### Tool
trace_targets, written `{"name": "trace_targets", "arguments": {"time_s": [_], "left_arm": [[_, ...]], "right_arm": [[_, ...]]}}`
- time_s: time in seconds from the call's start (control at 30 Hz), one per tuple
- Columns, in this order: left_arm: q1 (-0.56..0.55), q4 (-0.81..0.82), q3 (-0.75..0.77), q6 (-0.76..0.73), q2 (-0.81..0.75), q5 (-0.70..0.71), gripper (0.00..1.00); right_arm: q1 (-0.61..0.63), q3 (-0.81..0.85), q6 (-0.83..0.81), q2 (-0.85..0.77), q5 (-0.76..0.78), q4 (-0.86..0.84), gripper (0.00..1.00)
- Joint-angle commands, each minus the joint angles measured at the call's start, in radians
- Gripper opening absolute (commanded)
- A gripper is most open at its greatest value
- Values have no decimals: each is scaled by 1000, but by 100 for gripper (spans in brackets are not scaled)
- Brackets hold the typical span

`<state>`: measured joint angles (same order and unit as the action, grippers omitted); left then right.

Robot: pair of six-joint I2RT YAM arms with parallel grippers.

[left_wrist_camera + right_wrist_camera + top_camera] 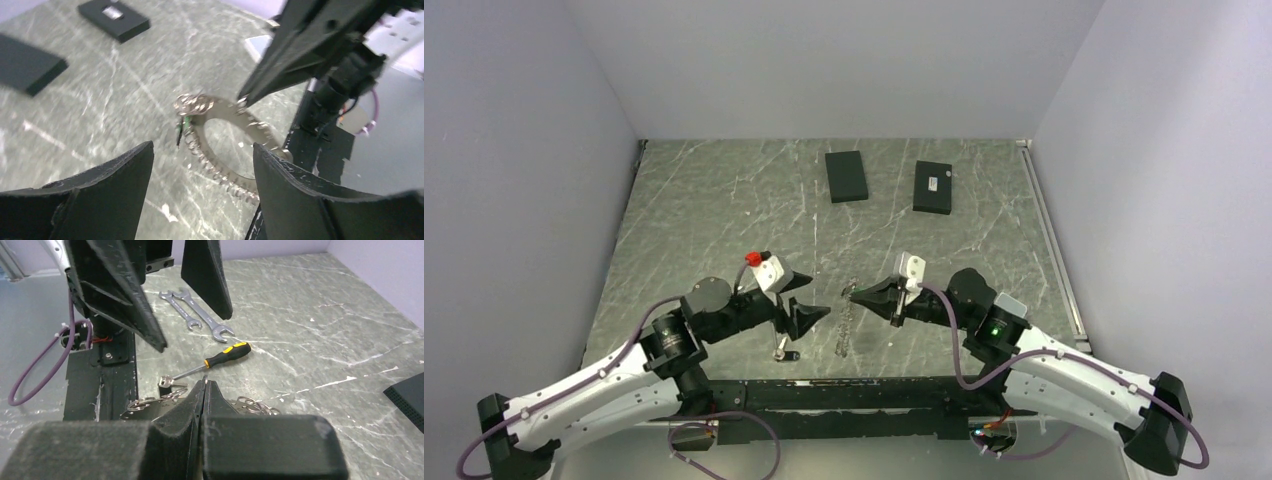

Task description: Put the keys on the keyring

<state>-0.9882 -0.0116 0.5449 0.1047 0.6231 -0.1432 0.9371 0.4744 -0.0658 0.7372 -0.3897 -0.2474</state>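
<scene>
While 1 small key (784,351) lay loose on the tabletop (724,200), the top view suggested the threading was not yet done for it. The key rested just under the left gripper (819,296), whose jaws stood open and empty. Facing it, the right gripper (855,294) had its jaws closed. The keyring (846,325) showed edge-on below their tip, apart from the key.

From the left wrist, the keyring (255,125) was a flat grey band tilted up on edge, and the right jaws appeared to pinch its upper rim. A green tag (186,122) and small chain links hung on one side of it. Whether any key already hung there could not be told.

From the right wrist, the closed jaws covered the ring's middle. Beyond them lay a screwdriver (227,354) and 2 wrenches (200,315). By this evidence, picking up the loose key and threading it was left to do.
</scene>
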Motion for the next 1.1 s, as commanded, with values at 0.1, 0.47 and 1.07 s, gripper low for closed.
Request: {"name": "trace_targets", "arguments": {"time_s": [0.1, 0.47, 1.07], "left_arm": [[-1, -364, 74, 424, 58, 399, 74], [-2, -268, 172, 237, 242, 157, 56], [-1, -159, 243, -208, 59, -97, 44]], "right_arm": [[0, -63, 104, -48, 69, -207, 0], [-2, -253, 352, -130, 182, -620, 0], [-224, -333, 1049, 224, 114, -1458, 0]]}}
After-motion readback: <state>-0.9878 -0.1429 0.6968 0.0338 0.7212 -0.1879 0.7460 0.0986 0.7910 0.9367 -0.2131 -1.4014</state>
